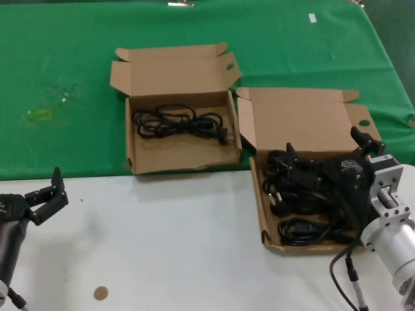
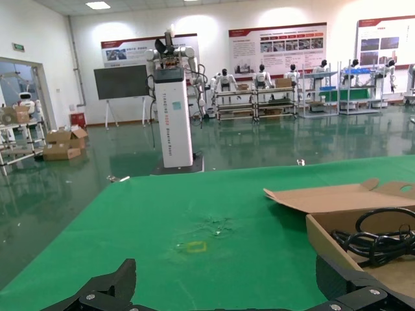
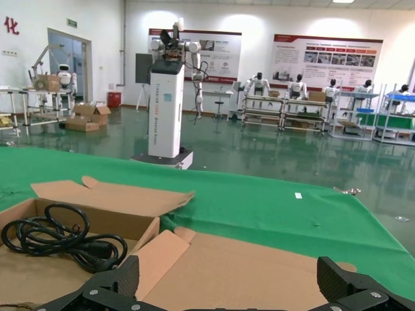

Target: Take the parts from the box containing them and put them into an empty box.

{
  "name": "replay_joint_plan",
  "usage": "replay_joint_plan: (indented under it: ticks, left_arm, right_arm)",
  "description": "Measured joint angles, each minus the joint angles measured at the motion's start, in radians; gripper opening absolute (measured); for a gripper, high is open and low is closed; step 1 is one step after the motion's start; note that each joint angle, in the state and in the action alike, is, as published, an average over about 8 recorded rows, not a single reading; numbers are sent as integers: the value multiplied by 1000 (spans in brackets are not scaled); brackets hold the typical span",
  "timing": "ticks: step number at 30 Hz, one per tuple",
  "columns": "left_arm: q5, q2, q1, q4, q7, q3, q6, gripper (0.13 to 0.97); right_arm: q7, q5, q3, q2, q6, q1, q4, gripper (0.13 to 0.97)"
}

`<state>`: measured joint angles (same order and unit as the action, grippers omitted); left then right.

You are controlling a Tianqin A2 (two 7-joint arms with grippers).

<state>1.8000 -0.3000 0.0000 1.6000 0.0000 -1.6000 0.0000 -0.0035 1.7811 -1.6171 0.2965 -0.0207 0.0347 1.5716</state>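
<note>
The box containing the parts (image 1: 257, 194), whose lid flap has a small round hole, sits at the right with several black cord bundles (image 1: 295, 228) in it. My right gripper (image 1: 327, 148) hangs open over its far half, with nothing between the fingers. In the right wrist view that gripper (image 3: 230, 282) faces the raised lid (image 3: 246, 265). The box with the oval hole (image 1: 175, 162) lies to the left and holds one cord bundle (image 1: 181, 122), also visible as the cord (image 3: 61, 240) and the cord (image 2: 379, 243). My left gripper (image 1: 50, 194) waits open at the near left, empty (image 2: 227, 285).
The left box rests on a green cloth (image 1: 65, 97) covering the far half of the table. The near half is white (image 1: 168, 246), with a small brown disc (image 1: 100, 293) on it. A yellowish mark (image 1: 40, 115) shows on the cloth at the left.
</note>
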Motion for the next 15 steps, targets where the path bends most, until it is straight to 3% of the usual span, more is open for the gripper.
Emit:
replay_joint_plan:
  ticks: [15]
  left_arm:
    - [0, 0, 0, 0, 0, 0, 0, 966]
  right_arm:
    - [0, 0, 0, 0, 0, 0, 0, 966]
